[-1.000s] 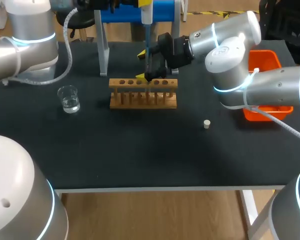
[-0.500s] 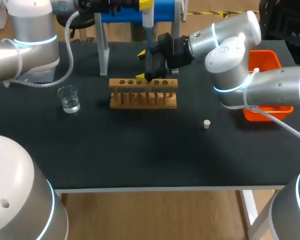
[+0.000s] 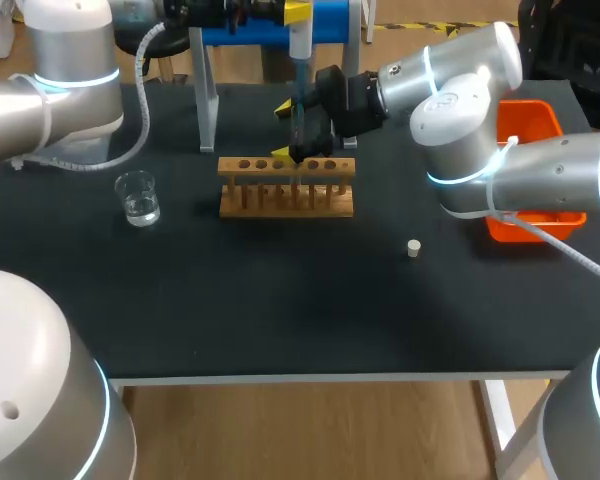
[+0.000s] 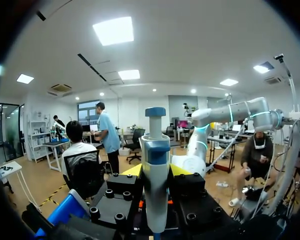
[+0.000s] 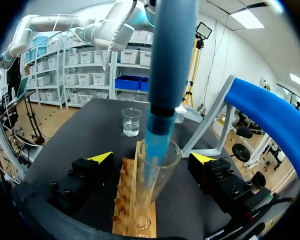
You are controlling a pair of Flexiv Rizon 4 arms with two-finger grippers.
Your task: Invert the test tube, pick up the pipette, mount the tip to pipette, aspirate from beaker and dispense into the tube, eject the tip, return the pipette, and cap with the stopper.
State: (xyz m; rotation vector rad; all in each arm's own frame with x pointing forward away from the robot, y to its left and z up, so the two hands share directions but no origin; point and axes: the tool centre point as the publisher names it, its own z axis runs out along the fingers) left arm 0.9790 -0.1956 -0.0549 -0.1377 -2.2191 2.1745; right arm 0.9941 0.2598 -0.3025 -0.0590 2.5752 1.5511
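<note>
Overhead, the left gripper (image 4: 156,176) is clamped on the white-and-blue plastic pipette (image 4: 156,150), whose blue tip (image 5: 160,145) dips into the clear glass test tube (image 5: 162,175) standing in the wooden rack (image 5: 131,212). The right gripper (image 5: 152,158) has its 2 fingers spread wide on either side of that tube, holding nothing.

You've got a black table (image 3: 280,300). On it:
- wooden tube rack (image 3: 286,198), ctr, toward 12
- glass beaker (image 3: 138,197) w/ clear liquid, 9 o'clock
- pale stopper (image 3: 413,248), 3 o'clock
- orange bin (image 3: 540,118), far edge past 3
- white-legged stand (image 3: 208,110), 12 o'clock, behind rack
</note>
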